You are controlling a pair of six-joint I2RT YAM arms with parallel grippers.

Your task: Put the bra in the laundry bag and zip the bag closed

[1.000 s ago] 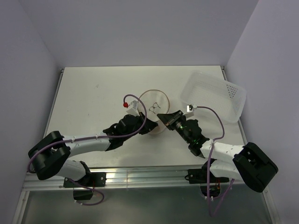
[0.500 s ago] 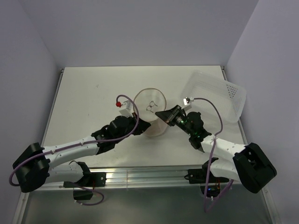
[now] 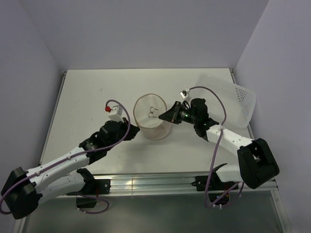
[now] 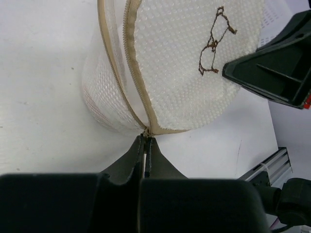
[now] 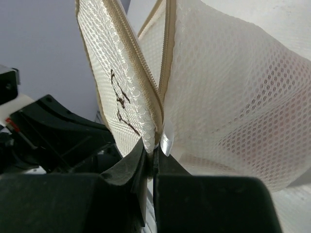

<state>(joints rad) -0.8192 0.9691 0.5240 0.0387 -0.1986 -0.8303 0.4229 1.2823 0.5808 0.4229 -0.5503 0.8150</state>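
Laundry bag [image 3: 151,121] pinched between both pincers — left gripper [image 4: 146,140] clamped on its rim, right gripper [image 5: 154,149] clamped beside the zip pull [image 5: 166,143] — lid [image 4: 184,63] gaping, zipping apparently unfinished.

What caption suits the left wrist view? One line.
Left tool pinching the laundry bag at its zip seam.

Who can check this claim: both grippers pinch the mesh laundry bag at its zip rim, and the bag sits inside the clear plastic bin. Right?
Wrong in one respect: the laundry bag sits on the table, left of the clear plastic bin and apart from it, as the top external view shows. The left gripper and right gripper do pinch its zip rim.
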